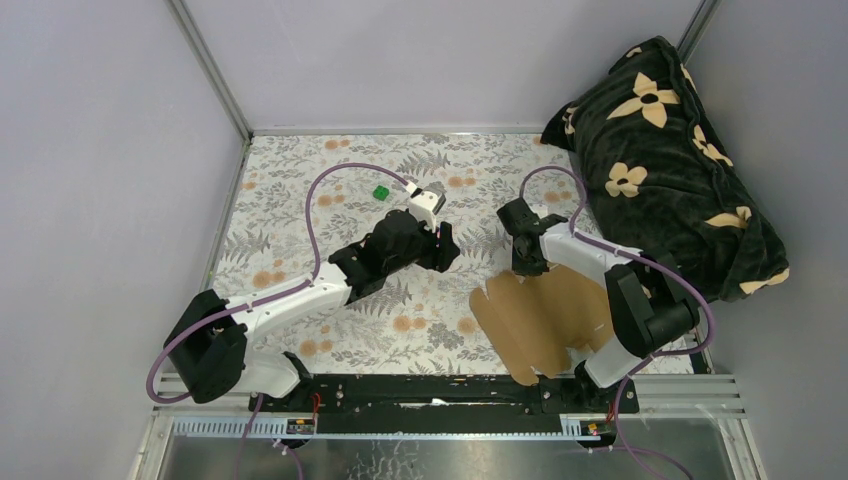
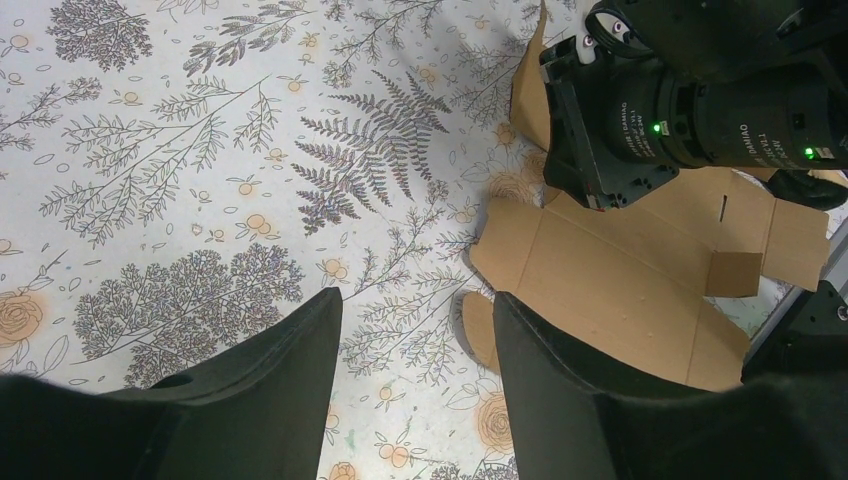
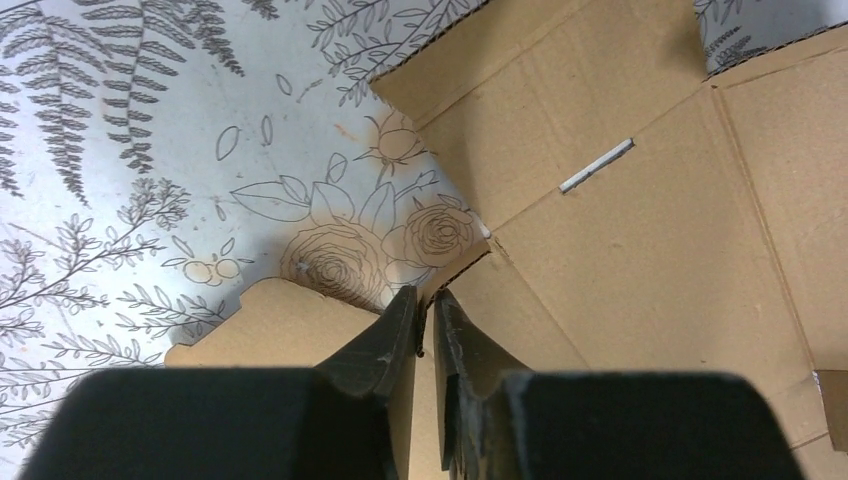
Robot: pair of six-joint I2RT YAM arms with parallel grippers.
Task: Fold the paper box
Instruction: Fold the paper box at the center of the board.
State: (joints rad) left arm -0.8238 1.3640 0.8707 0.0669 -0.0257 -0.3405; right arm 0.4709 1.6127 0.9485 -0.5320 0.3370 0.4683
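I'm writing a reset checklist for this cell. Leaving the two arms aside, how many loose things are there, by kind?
Flat brown die-cut cardboard sheet: 1
Small green cube: 1
Black plush blanket with cream flowers: 1
Total: 3

Right claw [image 3: 425,305]: black fingers [image 3: 385,345] nearly together, thin cardboard strip visible between them. Tips at notch on far edge of paper box [image 3: 640,250]. Box: flat brown die-cut sheet with creases; short slit [image 3: 597,165] in panel. Rounded flap [image 3: 265,320] left of tips. Desk [image 3: 130,200]: grey botanical print, rose sketch just beyond tips.
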